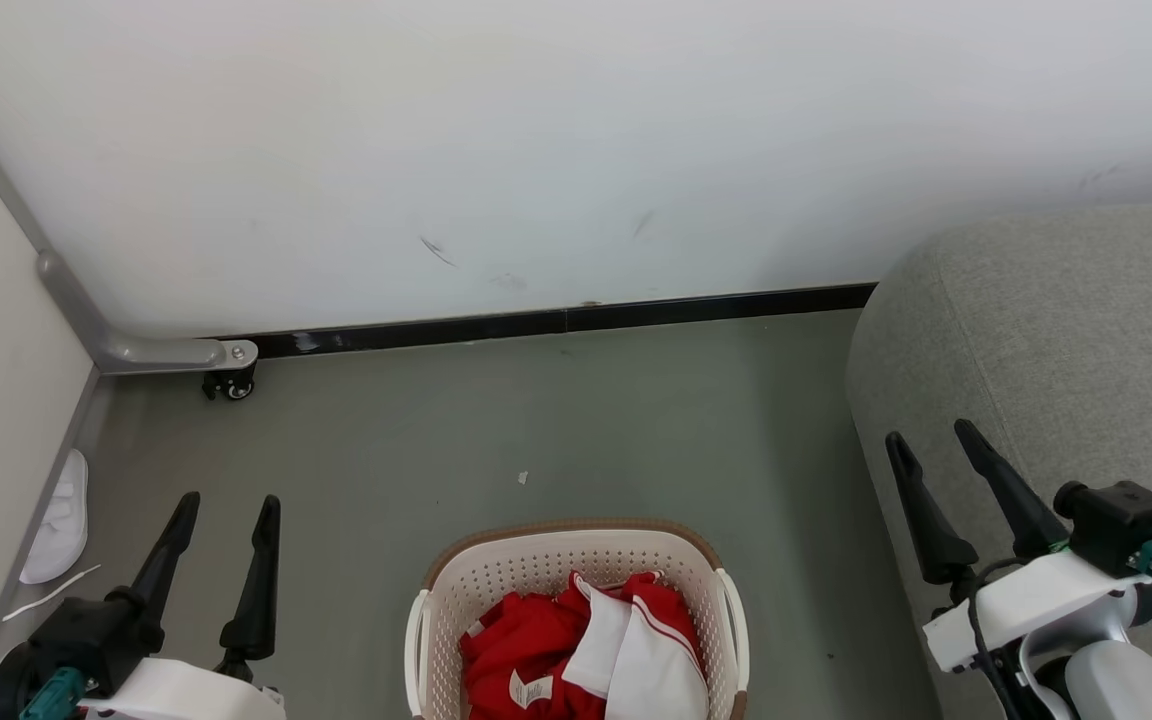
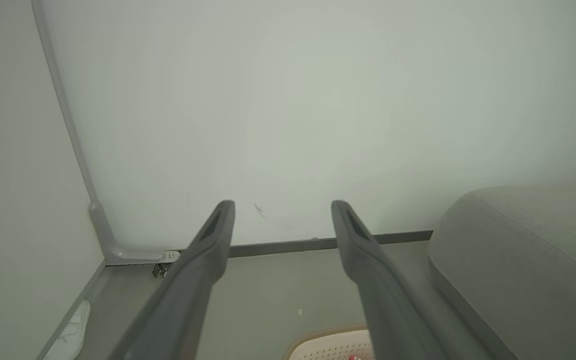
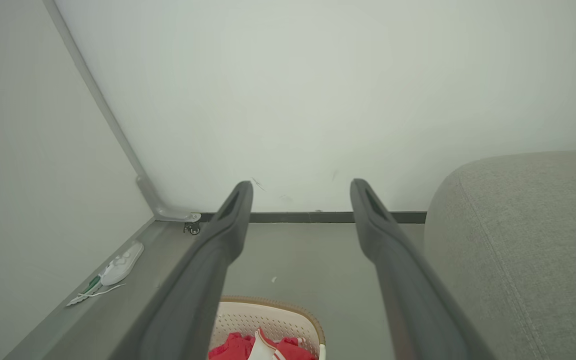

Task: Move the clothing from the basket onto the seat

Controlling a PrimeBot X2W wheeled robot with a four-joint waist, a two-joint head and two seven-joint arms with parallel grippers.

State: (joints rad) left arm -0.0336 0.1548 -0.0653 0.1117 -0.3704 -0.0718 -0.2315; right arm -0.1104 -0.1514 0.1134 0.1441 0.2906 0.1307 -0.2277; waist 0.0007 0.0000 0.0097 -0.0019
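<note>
The clothing (image 1: 576, 650) lies heaped inside the basket (image 1: 566, 527), which stands on the floor (image 1: 536, 420) straight ahead of the robot with the seat (image 1: 1056, 340) close on its right, so each garment looks to need only a short lift and swing across. The left gripper (image 1: 231, 500) and right gripper (image 1: 929, 432) hover either side of the basket, apart from it, jaws spread wide and holding nothing, likely so either arm can drop in first; no garment lies on the seat yet
</note>
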